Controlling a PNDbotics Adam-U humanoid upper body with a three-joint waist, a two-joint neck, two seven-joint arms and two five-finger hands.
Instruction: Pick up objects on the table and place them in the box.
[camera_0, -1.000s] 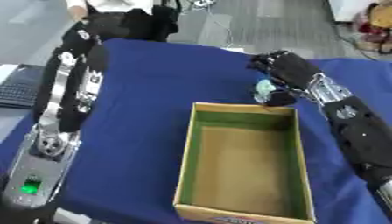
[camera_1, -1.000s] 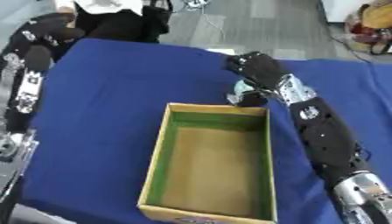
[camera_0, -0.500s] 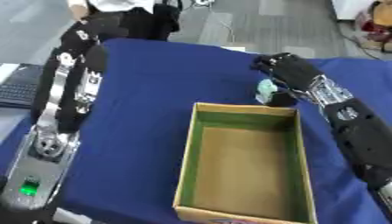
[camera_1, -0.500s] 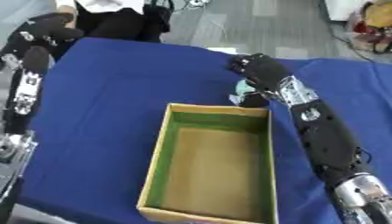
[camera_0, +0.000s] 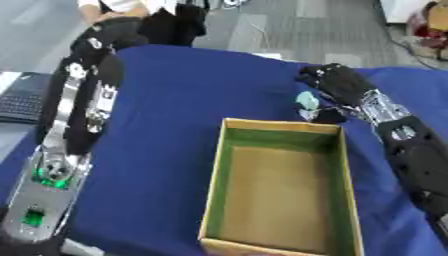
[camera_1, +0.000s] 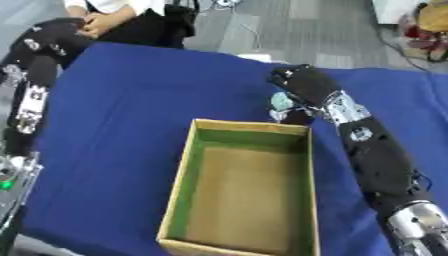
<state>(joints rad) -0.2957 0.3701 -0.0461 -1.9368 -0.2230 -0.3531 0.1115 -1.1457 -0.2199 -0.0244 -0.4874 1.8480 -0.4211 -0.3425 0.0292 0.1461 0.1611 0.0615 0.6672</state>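
Note:
A cardboard box with a green inner rim and an open top stands on the blue table. Just beyond its far right corner my right hand is open beside a small pale teal object, resting on the table. My left arm stretches up along the left side of the table. Its hand is at the far left edge, too dark to make out its fingers.
The blue cloth covers the table. A person in a white top and dark trousers sits at the far edge. A laptop lies off the table's left side. Grey floor with cables lies beyond.
My right hand beside the teal object has stayed near the box's far right corner, shifting only slightly. The left arm has not moved.

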